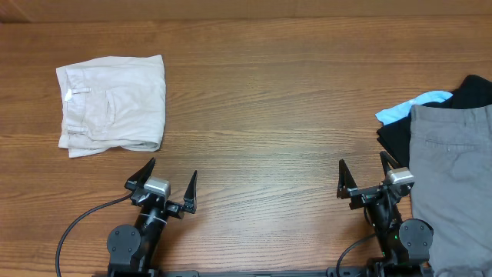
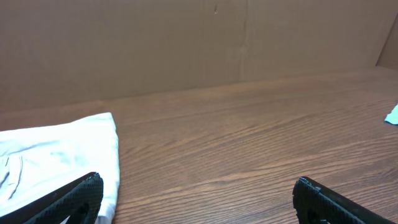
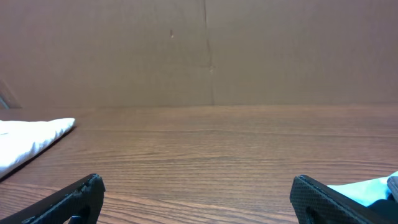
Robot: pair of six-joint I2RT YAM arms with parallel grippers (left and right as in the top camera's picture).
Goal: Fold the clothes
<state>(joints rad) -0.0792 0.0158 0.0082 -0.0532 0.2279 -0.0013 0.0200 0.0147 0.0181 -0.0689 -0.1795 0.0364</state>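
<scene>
Folded cream shorts (image 1: 113, 104) lie at the far left of the table; they also show in the left wrist view (image 2: 56, 158) and the right wrist view (image 3: 31, 140). Mid-grey shorts (image 1: 453, 185) lie at the right edge, on top of a black garment (image 1: 396, 138) and a light-blue garment (image 1: 411, 108); the light-blue one also shows in the left wrist view (image 2: 392, 115) and the right wrist view (image 3: 367, 186). My left gripper (image 1: 167, 183) is open and empty near the front edge, below the cream shorts. My right gripper (image 1: 363, 178) is open and empty, just left of the grey shorts.
The wooden table (image 1: 269, 115) runs between the two piles. A brown cardboard wall (image 2: 186, 43) stands along the far edge.
</scene>
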